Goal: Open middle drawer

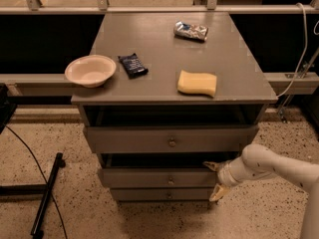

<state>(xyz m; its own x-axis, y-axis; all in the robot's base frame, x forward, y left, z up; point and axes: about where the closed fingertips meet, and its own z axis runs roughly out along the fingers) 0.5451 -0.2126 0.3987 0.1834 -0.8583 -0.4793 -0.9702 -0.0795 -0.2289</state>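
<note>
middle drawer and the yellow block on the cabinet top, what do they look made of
Middle drawer: looks like grey-painted wood or board, matte, flat front with a small round knob, likely metal. Yellow block: probably a foam sponge, with soft rounded edges and a dull surface. The gripper sits at the drawer's right end, jaws open.

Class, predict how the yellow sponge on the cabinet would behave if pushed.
That sponge looks foam-like, so probably light and squashy. Lying flat, it should slide, not roll. The gripper, fingers open, is by the middle drawer, at its right end.
</note>
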